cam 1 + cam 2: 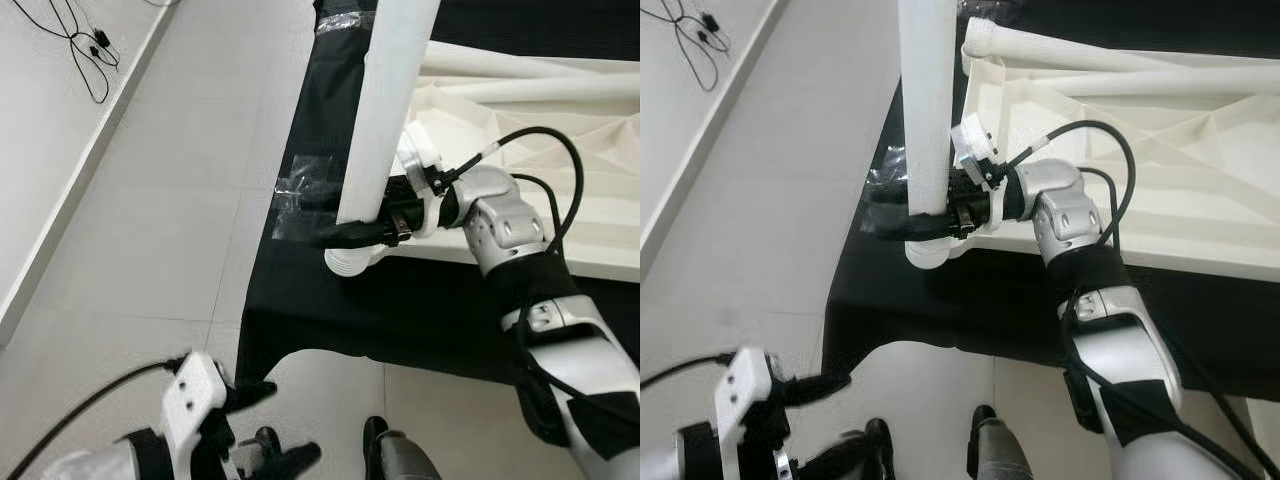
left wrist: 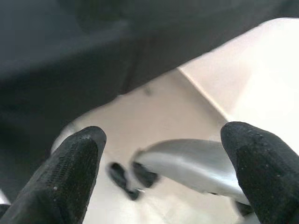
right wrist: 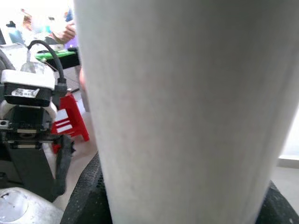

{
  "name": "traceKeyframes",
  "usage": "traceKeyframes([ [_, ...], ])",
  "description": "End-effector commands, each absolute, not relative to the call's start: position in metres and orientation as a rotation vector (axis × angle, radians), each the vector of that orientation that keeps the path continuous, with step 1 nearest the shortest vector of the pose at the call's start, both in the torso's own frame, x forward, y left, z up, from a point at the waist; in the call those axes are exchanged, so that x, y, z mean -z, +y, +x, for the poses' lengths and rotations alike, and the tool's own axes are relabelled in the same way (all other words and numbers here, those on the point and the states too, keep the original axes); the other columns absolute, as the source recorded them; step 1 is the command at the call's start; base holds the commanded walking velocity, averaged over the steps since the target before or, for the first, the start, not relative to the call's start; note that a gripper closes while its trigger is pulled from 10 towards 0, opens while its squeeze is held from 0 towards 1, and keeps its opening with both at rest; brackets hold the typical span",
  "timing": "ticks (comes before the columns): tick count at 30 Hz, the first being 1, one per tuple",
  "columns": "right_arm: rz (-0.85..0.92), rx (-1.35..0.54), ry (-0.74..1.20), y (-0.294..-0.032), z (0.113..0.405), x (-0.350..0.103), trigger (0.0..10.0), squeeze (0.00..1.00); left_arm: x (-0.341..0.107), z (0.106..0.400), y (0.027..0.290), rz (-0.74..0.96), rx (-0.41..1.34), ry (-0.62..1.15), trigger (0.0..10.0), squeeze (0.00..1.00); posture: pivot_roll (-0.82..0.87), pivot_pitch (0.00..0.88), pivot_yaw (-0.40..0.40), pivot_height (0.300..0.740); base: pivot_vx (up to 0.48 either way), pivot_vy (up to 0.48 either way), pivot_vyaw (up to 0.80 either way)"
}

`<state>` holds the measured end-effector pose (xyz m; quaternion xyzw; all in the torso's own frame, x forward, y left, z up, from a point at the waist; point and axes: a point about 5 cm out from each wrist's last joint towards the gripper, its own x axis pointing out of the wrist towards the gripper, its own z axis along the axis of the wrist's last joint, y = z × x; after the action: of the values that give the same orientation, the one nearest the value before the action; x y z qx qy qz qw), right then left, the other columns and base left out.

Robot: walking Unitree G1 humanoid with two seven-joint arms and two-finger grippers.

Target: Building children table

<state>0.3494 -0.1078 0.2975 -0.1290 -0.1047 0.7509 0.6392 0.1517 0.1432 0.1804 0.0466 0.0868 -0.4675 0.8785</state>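
Right eye view puts the right gripper (image 1: 902, 228) clamped around the long white plastic table leg (image 1: 927, 110), held upright with its lower end directly over the round corner socket (image 1: 928, 255) of the overturned white plastic tabletop (image 1: 1160, 160). Left gripper (image 1: 815, 388) hangs low with fingers apart, well away, so the right arm does the seating, straight down along the leg's axis.

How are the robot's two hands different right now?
The right gripper is raised at the white tabletop's corner, fingers shut on the white table leg. The left gripper hangs low over the floor, fingers open and holding nothing. Both have black fingers.
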Motion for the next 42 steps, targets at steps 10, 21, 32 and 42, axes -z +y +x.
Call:
traceKeyframes([
  [10,-0.241,-1.696,-0.215,-0.114,0.355,-0.294,10.0,0.0,-0.186,0.153,0.145,0.314,0.823,0.041,10.0,0.0,0.1,0.489,0.042,0.74,0.0,0.0,0.0],
  [21,-0.231,-1.698,-0.201,-0.131,0.35,-0.302,10.0,0.0,-0.185,0.156,0.145,0.376,0.846,-0.005,10.0,0.0,0.11,0.509,0.051,0.74,0.0,0.0,0.0],
  [32,-0.341,-1.741,-0.078,-0.133,0.343,-0.285,10.0,0.0,-0.183,0.155,0.144,0.375,0.872,-0.013,10.0,0.0,0.11,0.521,0.053,0.74,0.0,0.0,0.0],
  [42,-0.501,-1.771,0.037,-0.128,0.341,-0.268,10.0,0.0,-0.182,0.155,0.144,0.376,0.88,-0.021,10.0,0.0,0.11,0.524,0.053,0.74,0.0,0.0,0.0],
])
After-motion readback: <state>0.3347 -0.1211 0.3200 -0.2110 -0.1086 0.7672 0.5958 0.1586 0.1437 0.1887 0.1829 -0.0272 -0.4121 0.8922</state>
